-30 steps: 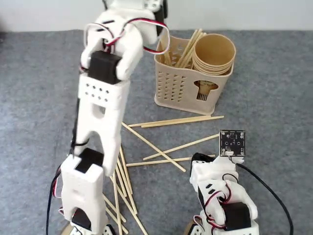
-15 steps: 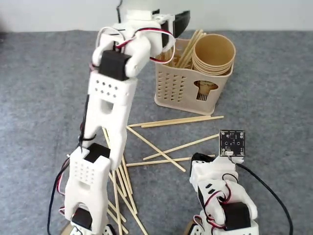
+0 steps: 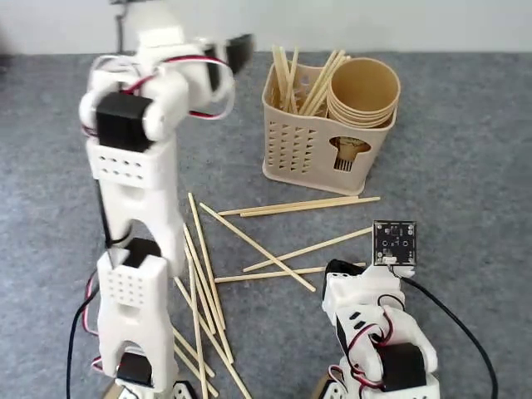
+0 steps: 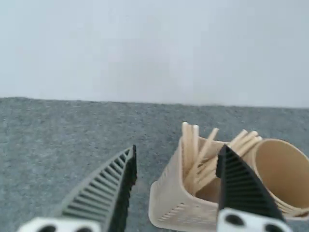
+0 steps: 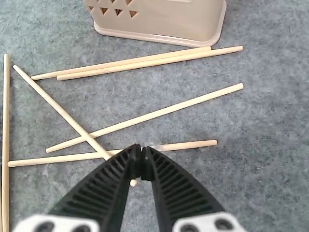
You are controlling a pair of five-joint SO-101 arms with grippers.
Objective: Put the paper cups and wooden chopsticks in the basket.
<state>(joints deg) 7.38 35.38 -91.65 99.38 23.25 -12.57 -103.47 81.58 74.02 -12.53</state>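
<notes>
Half a second ago the left arm hung over the basket [image 3: 299,141]. Now it stands swung away to the side of it, over bare grey mat [image 3: 465,183]. The left gripper [image 4: 178,151] is released, its jaws spread wide with nothing between them. Where that gripper hid the near compartment before, a few wooden chopsticks [image 3: 283,76] now stand upright in it, beside others that lean toward the paper cups [image 3: 366,83]. The cups are stacked in the basket's other compartment, as they were a second ago. The basket's front wall carries a cut-out figure under the cups. The right arm has not moved: the right gripper [image 5: 141,153] is clenched, its jaws pressed together and empty, low over the spot where two loose chopsticks [image 5: 145,116] cross on the mat. Two more lie side by side just in front of the basket, and a further bunch is spread out beside the left arm's base, none of them shifted.
</notes>
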